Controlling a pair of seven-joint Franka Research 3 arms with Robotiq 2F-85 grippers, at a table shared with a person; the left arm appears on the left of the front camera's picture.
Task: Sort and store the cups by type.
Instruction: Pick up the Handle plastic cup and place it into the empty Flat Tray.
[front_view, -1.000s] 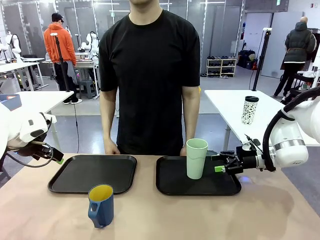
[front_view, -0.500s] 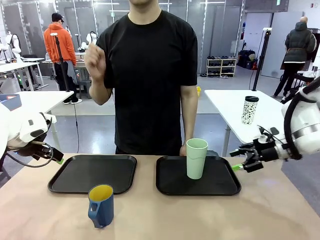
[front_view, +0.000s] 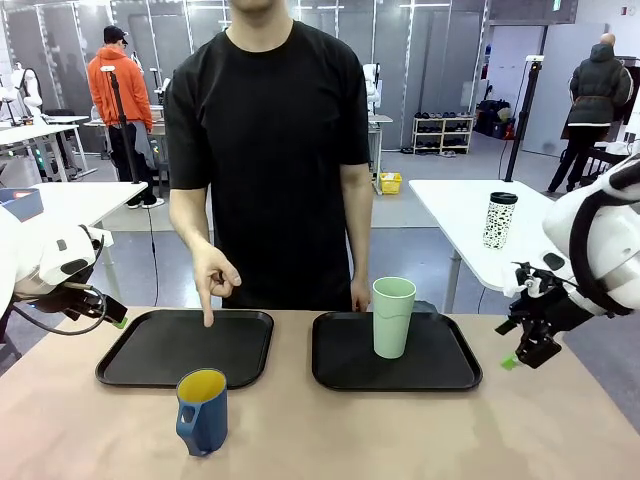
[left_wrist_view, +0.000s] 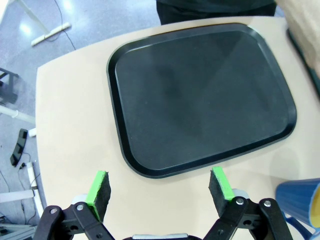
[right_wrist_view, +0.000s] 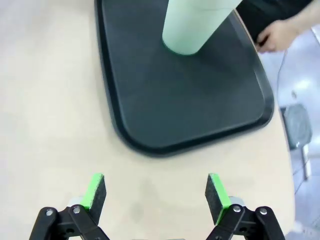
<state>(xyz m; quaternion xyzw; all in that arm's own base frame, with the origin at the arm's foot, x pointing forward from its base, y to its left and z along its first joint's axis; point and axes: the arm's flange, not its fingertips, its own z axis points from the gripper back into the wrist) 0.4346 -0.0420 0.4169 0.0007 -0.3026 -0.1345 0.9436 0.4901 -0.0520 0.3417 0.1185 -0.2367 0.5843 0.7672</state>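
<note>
Mint-green tumbler upright on the right tray; dark blue mug on the bare table; both claws empty.
Tumbler stands near that tray's middle; mug with yellow inside stands in front of the left tray, just off its near rim, handle to the robot's left; person's hand points a finger down at the left tray's far rim; left gripper hangs over the table short of the left tray, fingers spread wide, nothing between them; right gripper hangs beside the right tray, fingers likewise apart and holding nothing, clear of the tumbler.
</note>
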